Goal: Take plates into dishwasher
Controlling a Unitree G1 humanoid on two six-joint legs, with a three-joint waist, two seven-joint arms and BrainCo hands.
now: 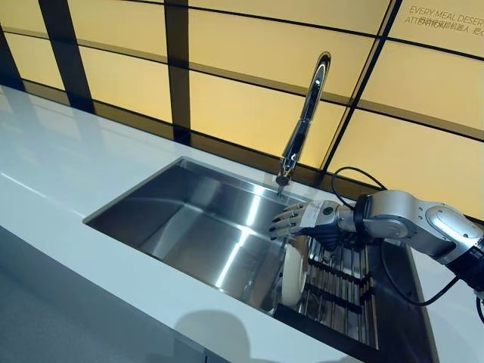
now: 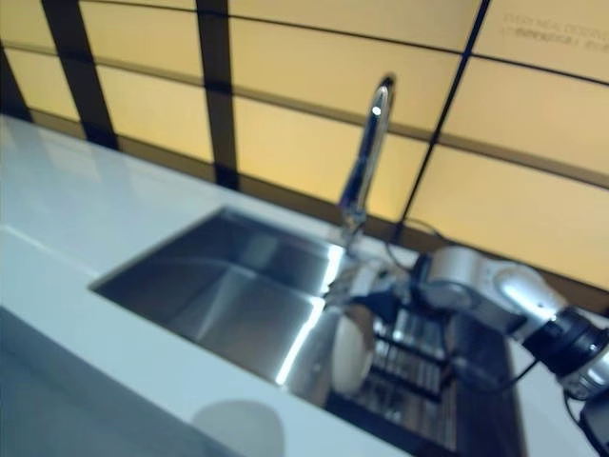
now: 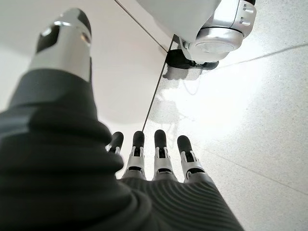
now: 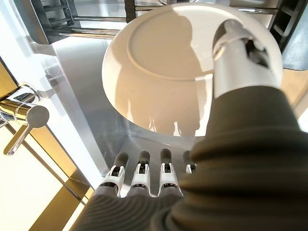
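White plate point(image 4: 163, 62), one; right hand point(image 4: 144, 185).

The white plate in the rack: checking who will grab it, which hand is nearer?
Right. The right hand hovers just above the white plate, fingers straight. The left hand shows only in its wrist view, over floor, no plate near.

White countertop point(image 1: 68, 181), glossy, running along a wall of yellow panels. Stainless steel sink point(image 1: 204, 227) set into it. Chrome faucet point(image 1: 304, 121) rises at sink's back edge. Dark wire dish rack point(image 1: 340, 291) sits in sink's right end. One white plate point(image 1: 293, 271) stands on edge at rack's left side.
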